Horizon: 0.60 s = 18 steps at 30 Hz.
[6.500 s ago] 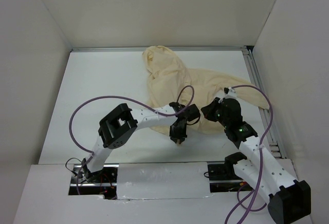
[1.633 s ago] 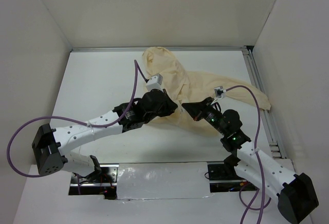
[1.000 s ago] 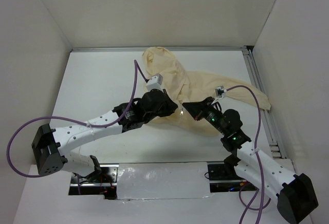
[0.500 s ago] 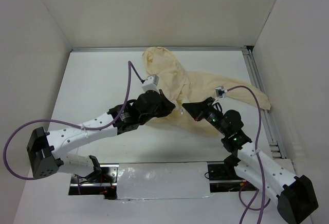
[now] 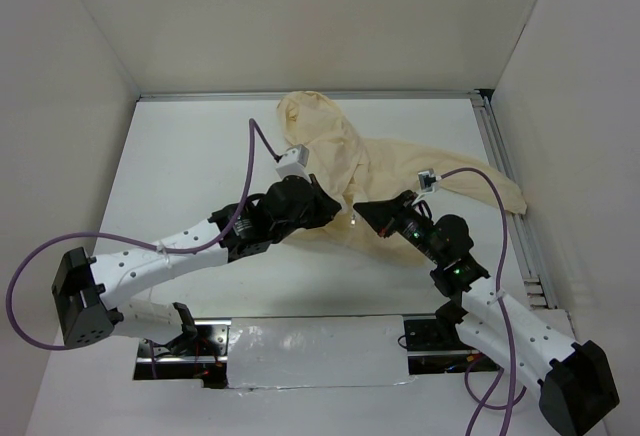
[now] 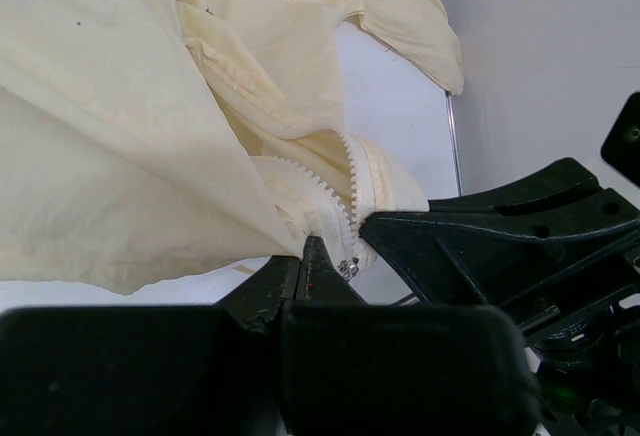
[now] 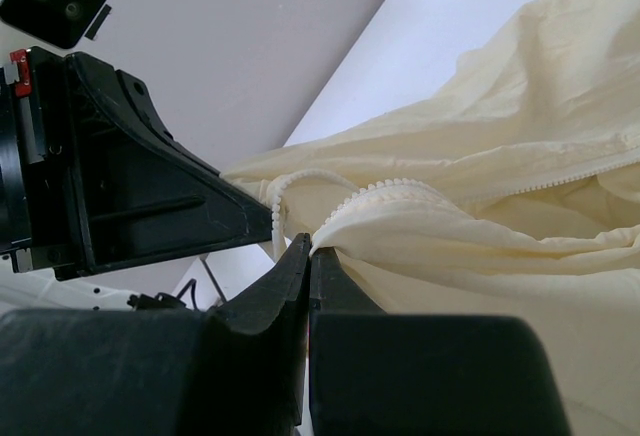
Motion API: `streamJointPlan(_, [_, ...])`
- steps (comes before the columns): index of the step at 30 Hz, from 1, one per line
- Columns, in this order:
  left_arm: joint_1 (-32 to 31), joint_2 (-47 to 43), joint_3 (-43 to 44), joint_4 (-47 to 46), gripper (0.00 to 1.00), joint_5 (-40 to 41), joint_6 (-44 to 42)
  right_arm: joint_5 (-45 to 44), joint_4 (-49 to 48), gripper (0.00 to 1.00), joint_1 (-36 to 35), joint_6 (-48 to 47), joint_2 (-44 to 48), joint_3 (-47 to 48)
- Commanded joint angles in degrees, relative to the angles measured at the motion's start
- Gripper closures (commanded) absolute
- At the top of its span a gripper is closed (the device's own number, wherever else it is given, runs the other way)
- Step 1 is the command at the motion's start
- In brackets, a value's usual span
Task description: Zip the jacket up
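Jacket hem pinched by both grippers near the middle of the table.

The jacket [image 5: 330, 146] is spread on the table [image 5: 190, 156]. Its long axis is laid from the hood, pointed at the table's far edge, to the hem near the table's middle. One sleeve is stretched toward the table's right edge. The left gripper [image 6: 312, 256] is clamped on the hem beside the zipper teeth [image 6: 335, 196] and metal slider [image 6: 349, 269]. The right gripper [image 7: 307, 246] is clenched on the facing fabric edge.

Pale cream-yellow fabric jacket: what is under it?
White table shows around the jacket; anything beneath its folds is hidden. Left gripper and right gripper pinch its zipper edges.
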<state>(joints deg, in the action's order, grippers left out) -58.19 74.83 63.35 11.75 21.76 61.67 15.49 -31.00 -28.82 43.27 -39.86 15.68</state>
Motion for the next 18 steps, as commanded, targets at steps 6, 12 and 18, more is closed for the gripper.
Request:
streamJointPlan(6, [0.0,0.9,1.8,-2.3,1.0,-1.5,-1.6,0.8,-6.4,1.0,0.3,0.6,-0.7,1.4])
streamJointPlan(12, [0.0,1.1,1.6,-3.0,1.0,-1.8,-2.3,0.6,-6.2,1.0,0.3,0.6,-1.4,2.3])
streamJointPlan(18, [0.0,0.8,1.0,-3.7,1.0,-3.3,-3.1,-0.9,-6.7,1.0,0.3,1.1,-2.7,2.5])
